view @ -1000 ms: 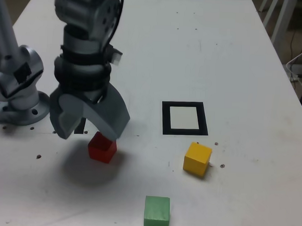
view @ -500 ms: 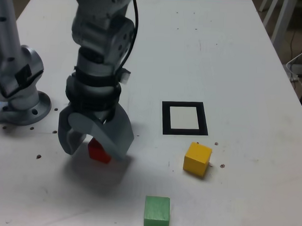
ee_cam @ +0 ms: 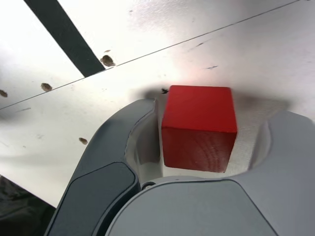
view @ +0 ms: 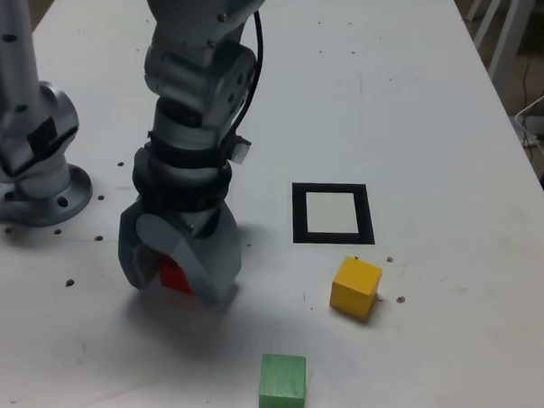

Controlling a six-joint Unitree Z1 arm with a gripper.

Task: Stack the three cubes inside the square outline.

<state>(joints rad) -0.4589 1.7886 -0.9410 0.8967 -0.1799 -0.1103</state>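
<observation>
Red cube [ee_cam: 199, 129] on counter [view: 429, 130], now between jaws of my end effector [view: 180, 288]. Since last second I've lowered and partly closed it; gap remains beside cube, no firm grip seen. Pickup looks near; square outline [view: 370, 217] awaits.

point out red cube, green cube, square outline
Red cube [ee_cam: 199, 110]: wrist view, top face, near its lower edge.
Green cube [view: 283, 376]: exterior view, top face.
Square outline [view: 300, 212]: exterior view, black tape on the view's left side.
</observation>
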